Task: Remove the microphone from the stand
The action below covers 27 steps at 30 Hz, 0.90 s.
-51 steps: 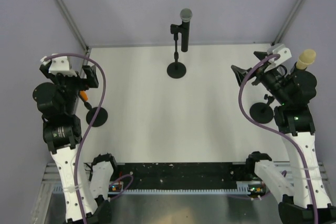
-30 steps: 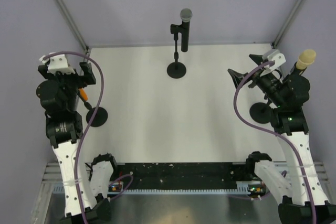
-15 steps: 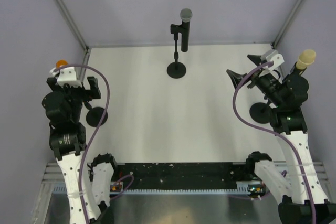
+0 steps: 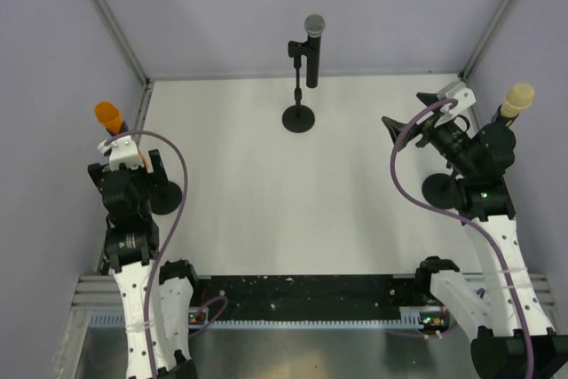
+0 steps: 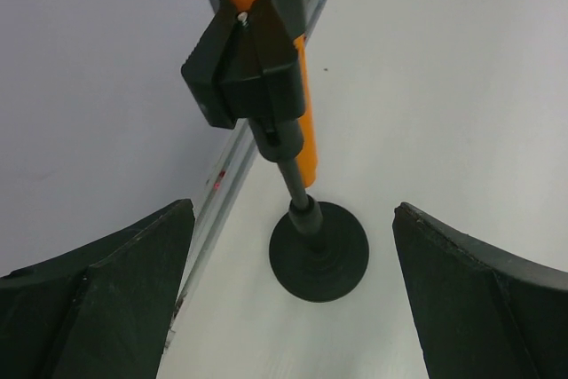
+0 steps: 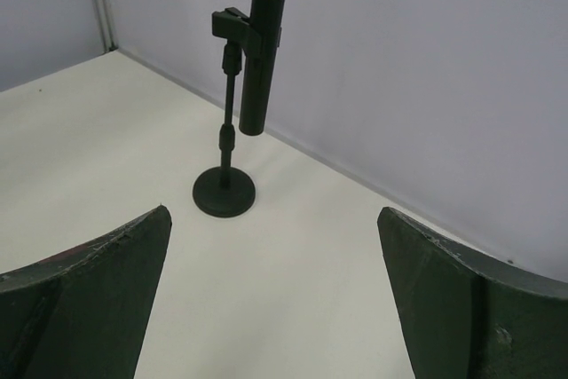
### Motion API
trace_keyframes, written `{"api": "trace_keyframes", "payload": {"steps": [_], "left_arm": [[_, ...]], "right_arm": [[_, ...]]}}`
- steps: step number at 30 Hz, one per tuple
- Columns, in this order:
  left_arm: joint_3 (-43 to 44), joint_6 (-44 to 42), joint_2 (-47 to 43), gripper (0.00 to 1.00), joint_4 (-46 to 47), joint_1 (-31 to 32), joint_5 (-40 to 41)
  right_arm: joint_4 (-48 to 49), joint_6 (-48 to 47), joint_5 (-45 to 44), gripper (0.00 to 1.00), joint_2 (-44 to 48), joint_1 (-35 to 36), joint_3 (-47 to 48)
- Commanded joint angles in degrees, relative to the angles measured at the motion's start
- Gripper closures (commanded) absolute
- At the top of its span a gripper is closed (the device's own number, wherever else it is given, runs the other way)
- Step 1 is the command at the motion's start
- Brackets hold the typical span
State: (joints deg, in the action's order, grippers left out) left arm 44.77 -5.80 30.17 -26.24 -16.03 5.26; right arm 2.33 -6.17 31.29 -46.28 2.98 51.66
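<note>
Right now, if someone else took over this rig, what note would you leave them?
The left gripper is open and empty, with the orange microphone just ahead between its fingers, untouched.
The right gripper is open and empty, aimed at the grey-headed microphone at the back.
The orange microphone sits in the clip of its stand; the beige microphone is by the right arm.
Done: nothing removed.
Left to do: grasp a microphone, probably the orange one, and lift it out.

Orange microphone [image 4: 107, 116] left, grey microphone [image 4: 314, 26] far centre, beige microphone [image 4: 519, 95] right.
</note>
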Motion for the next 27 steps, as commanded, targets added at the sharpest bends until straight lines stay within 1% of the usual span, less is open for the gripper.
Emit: {"api": "trace_keyframes", "payload": {"steps": [1,3,6,13,16,18,24,25,27], "left_arm": [[-6.26,0.09,1.02,0.01,14.16,-0.05,10.55],[-9.25,0.09,1.64,0.01,20.14,-0.14,13.02],[-13.91,-0.70,2.69,0.01,28.67,-0.23,11.88],[-19.37,1.41,7.79,0.01,41.25,-0.40,8.02],[-20.78,1.93,9.72,0.04,46.44,-0.40,6.00],[-21.30,2.20,11.21,0.08,48.47,-0.40,4.59],[-21.40,3.69,15.70,0.35,51.73,-0.40,2.83],[-21.48,3.87,16.14,0.39,51.81,-0.40,2.66],[-22.01,4.04,16.49,0.41,52.43,-0.49,2.30]], "right_arm": [[3.38,0.46,-0.97,0.01,-0.12,0.27,-0.42],[3.73,0.29,-1.23,0.01,-0.30,0.27,-0.77],[4.17,-0.06,-1.49,0.01,-0.30,0.27,-1.29],[4.44,-0.51,-1.67,0.01,-0.21,0.18,-1.56],[4.53,-0.68,-1.67,0.01,-0.30,0.18,-1.74],[4.53,-0.94,-1.76,0.01,-0.13,0.18,-1.91],[4.61,-1.30,-1.84,0.01,0.14,0.09,-2.00],[4.53,-1.38,-1.84,0.01,0.14,0.18,-2.09],[4.53,-1.56,-1.93,0.01,0.23,0.18,-2.09]]}}
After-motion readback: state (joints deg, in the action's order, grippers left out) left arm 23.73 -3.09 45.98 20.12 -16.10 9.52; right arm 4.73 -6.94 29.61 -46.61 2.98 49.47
